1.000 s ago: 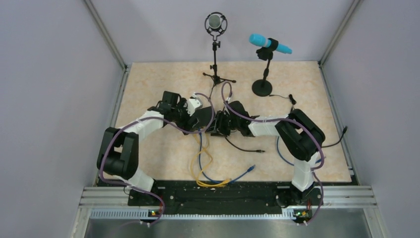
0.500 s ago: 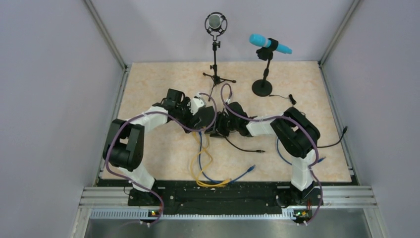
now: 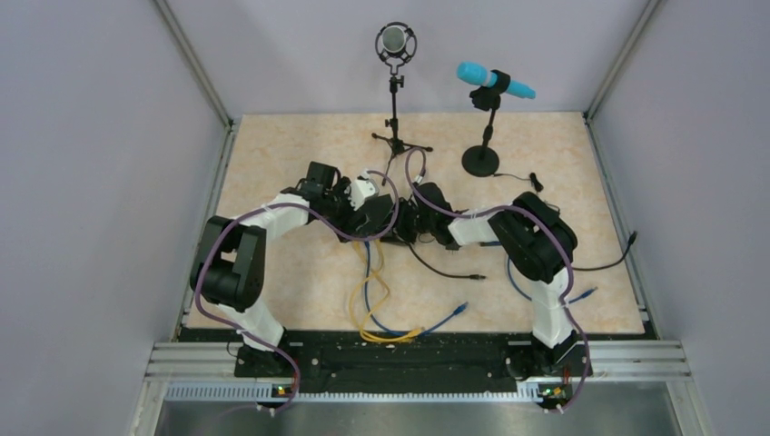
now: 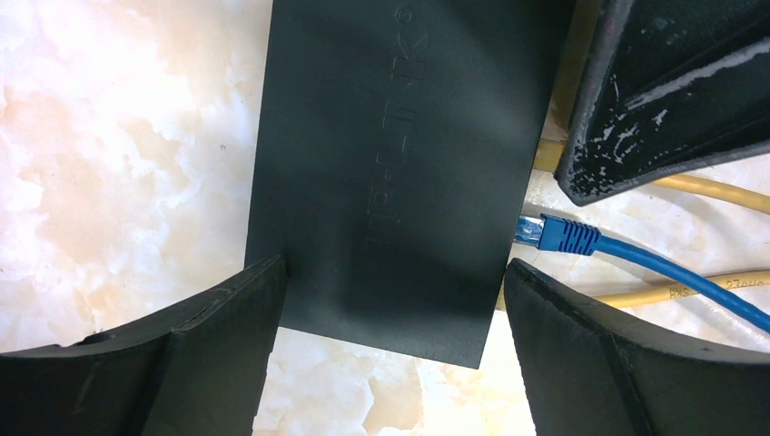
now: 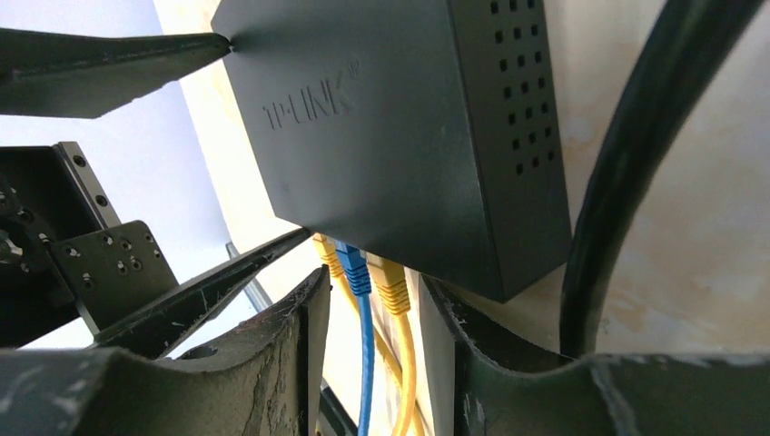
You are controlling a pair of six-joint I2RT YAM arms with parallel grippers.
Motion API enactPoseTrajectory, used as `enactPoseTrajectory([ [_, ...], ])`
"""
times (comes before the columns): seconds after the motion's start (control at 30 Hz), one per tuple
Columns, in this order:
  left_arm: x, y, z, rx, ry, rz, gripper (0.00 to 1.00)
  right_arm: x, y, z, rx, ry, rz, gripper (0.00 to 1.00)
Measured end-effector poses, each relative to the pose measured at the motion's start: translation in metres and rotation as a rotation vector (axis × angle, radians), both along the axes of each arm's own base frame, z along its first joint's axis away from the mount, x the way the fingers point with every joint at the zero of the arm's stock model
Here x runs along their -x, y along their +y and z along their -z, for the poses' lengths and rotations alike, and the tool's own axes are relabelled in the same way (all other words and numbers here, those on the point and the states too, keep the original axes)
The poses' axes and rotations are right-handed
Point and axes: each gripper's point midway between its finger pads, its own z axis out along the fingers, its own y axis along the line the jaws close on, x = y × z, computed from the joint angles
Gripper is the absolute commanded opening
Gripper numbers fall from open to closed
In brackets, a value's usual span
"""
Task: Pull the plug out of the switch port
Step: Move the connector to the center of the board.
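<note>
The switch point(image 4: 390, 163) is a flat black box lying on the marble table. My left gripper point(image 4: 395, 272) straddles its near end, with one finger point(image 4: 227, 318) against each long side. Along the box's edge, a blue plug point(image 4: 563, 236) sits in a switch port between two yellow plugs point(image 5: 390, 286). My right gripper point(image 5: 372, 304) is open around the blue plug point(image 5: 354, 268) and one yellow plug, with thin gaps on both sides. In the top view, both grippers point(image 3: 377, 216) point(image 3: 409, 225) meet over the box at mid-table.
Yellow cables point(image 3: 372, 313) and a blue cable point(image 3: 436, 322) trail toward the near edge. A loose black cable point(image 3: 445, 270) lies to the right, and a thick black cable point(image 5: 626, 163) runs beside the box. A tripod microphone stand point(image 3: 397, 136) and a round-based microphone stand point(image 3: 479, 162) stand behind.
My left arm moved slightly right at the switch and its jaws narrowed only a little, staying wide open. The right arm's elbow shifted slightly left while its gripper stayed at the plugs.
</note>
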Motion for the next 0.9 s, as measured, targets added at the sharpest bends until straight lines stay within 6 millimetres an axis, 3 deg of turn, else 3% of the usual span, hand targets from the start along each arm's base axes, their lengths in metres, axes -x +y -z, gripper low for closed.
enactPoseTrajectory([
  [0.33, 0.0, 0.0, 0.0, -0.005, -0.005, 0.009, 0.91, -0.009, -0.001, 0.002, 0.0, -0.001, 0.037, 0.38],
  [0.43, 0.0, 0.0, 0.0, -0.007, -0.004, 0.01, 0.91, -0.012, -0.003, 0.002, 0.01, -0.008, 0.054, 0.43],
  [0.63, 0.0, 0.002, 0.0, -0.019, 0.002, 0.007, 0.91, -0.012, -0.028, -0.001, 0.085, -0.052, 0.099, 0.46],
  [0.9, 0.0, 0.002, 0.001, -0.023, 0.003, 0.005, 0.91, -0.026, -0.06, -0.001, 0.208, -0.098, 0.154, 0.48],
])
